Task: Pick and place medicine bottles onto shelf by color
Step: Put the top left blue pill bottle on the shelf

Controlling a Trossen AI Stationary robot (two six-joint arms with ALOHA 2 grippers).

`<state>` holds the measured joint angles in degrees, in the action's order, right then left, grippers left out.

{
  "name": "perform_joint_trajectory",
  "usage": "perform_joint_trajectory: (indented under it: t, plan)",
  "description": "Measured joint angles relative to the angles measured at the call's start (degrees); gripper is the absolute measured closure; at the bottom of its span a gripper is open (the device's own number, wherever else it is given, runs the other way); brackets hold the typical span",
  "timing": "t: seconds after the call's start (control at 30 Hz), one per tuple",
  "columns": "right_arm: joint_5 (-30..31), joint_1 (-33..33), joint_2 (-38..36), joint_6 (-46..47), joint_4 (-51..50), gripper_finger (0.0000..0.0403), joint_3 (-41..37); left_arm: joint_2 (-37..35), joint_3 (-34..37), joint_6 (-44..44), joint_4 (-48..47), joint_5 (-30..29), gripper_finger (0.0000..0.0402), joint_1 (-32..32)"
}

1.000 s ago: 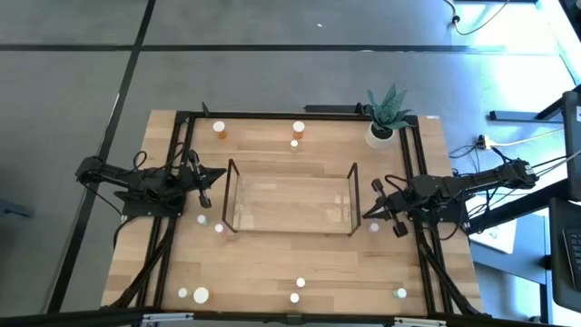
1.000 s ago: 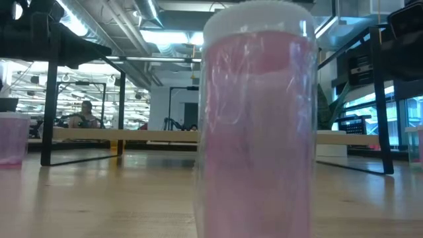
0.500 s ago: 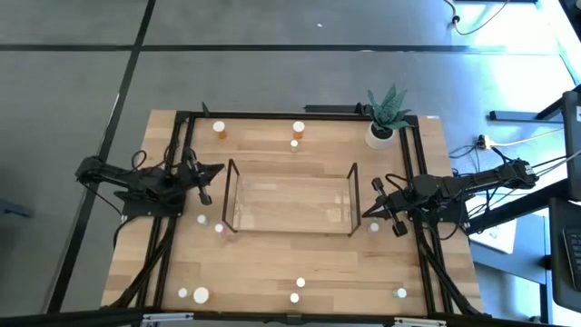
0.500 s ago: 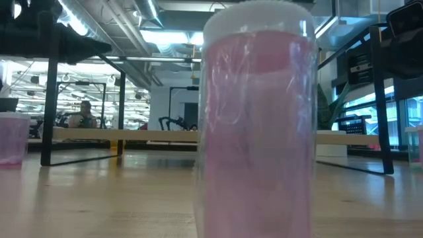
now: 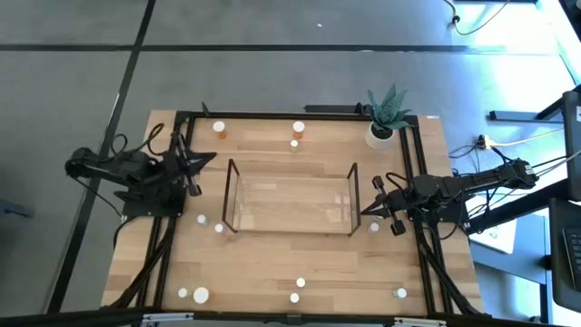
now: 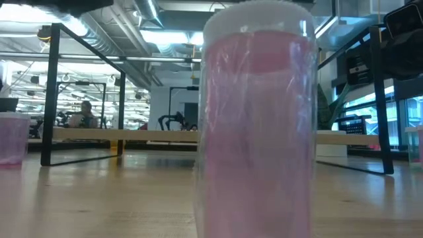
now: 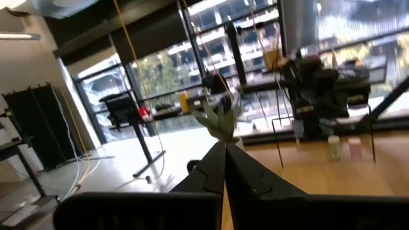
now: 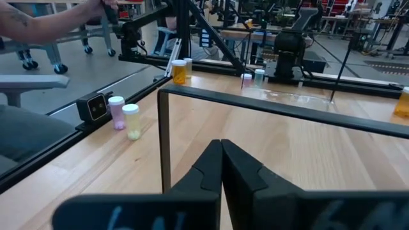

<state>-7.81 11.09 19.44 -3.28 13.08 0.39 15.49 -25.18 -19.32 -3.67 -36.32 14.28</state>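
Mid-table, shelf (image 5: 290, 204) long axis left-right, upright

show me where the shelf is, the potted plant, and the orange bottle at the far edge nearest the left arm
shelf (image 5: 290, 223): high view, on its near long edge.
potted plant (image 5: 380, 134): high view, on the white pot under the leaves.
orange bottle (image 5: 220, 130): high view, on its top, at the table's far edge.

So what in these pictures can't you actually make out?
- Low view: one pink bottle right at the lens fills the picture and hides the table middle behind it.
- High view: the bottles near the front edge are too small to tell colours.
- Low view: neither tool is in the picture.
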Motion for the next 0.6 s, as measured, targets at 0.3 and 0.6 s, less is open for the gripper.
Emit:
perform_joint_trajectory:
  t: [0.3,0.6]
  plan:
    - [5.80,0.02,0.04,4.59,-8.11,0.0393,8.20,19.20,-19.32,9.16,-17.74,-1.56,0.0398,-0.02]
    - [16.48,0.00,8.45,9.36,-30.79,0.0393,28.75,35.22,-36.85,20.50,-39.93,-1.95,0.0398,-0.02]
